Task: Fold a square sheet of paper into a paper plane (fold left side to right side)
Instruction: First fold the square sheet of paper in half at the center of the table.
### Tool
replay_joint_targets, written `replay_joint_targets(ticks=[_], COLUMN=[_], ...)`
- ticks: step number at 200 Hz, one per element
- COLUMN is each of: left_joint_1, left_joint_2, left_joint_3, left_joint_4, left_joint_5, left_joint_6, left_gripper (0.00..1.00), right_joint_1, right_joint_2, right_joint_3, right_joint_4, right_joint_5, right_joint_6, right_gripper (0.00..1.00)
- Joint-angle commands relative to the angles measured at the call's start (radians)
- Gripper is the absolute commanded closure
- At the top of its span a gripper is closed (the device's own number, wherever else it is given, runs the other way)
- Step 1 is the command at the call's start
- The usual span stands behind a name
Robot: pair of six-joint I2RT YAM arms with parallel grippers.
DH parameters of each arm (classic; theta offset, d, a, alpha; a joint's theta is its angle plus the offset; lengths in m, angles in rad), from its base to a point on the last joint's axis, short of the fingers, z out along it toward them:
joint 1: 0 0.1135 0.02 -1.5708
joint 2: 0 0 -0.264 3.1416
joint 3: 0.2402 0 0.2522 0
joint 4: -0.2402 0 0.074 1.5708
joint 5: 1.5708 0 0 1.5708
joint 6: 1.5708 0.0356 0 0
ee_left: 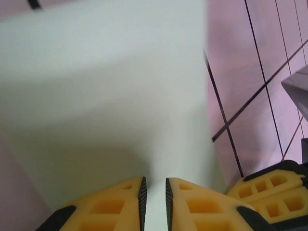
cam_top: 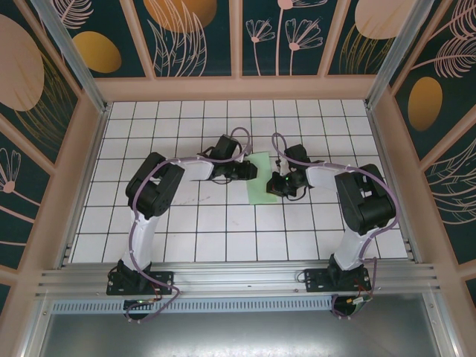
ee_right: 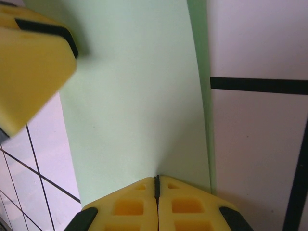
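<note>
Two arms, the left arm (cam_top: pixel 152 193) and the right arm (cam_top: pixel 364 197), rose from the near edge of the tiled table (cam_top: pixel 186 230) and bent inward to meet near its middle. The left gripper (ee_left: pixel 154 204) had its yellow jaws a narrow slit apart, low over the square sheet of paper (ee_left: pixel 106 96). Pale green showed through the gap, but whether they nipped it I could not tell. The right gripper (ee_right: pixel 156 187) was closed tight, its tips together over the same sheet. The sheet lay on the white tiles between the two grippers, with a second layer showing as a darker strip along one edge. Beyond it the tiles ran to the patterned back wall (cam_top: pixel 238 37).
</note>
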Motion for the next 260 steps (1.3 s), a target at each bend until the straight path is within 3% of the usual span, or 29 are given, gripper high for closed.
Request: replay_joint_targets(ticks=[1,72,121,191,218,260], left_joint_1=[0.057,0.115,0.121,0.074,0.02,0.0], left_joint_2=[0.043,0.125,0.095,-0.124,-0.111,-0.045], left_joint_3=[0.047,0.202,0.247,0.004,-0.053,-0.043], left_joint_4=[-0.017,-0.093,-0.136,0.017,0.094,0.078], left_joint_5=[-0.083,-0.111,-0.131,-0.027,0.037,-0.031], left_joint_6=[0.004,0.032,0.078,0.003,-0.057,-0.069], left_gripper=[0.79,0.79,0.78,0.78,0.77,0.78], right_joint_1=[0.0,0.002,0.001,0.002,0.003,0.004], right_joint_2=[0.053,0.061,0.063,0.039,0.048,0.051], right_joint_3=[-0.025,-0.023,-0.023,-0.051,-0.045,-0.038], right_joint_4=[-0.121,-0.12,-0.114,-0.061,-0.058,-0.073], right_joint_5=[0.099,0.097,0.092,0.056,0.055,0.069], right_joint_6=[-0.025,-0.03,-0.027,0.019,0.021,0.015], right_gripper=[0.93,0.93,0.93,0.92,0.92,0.92])
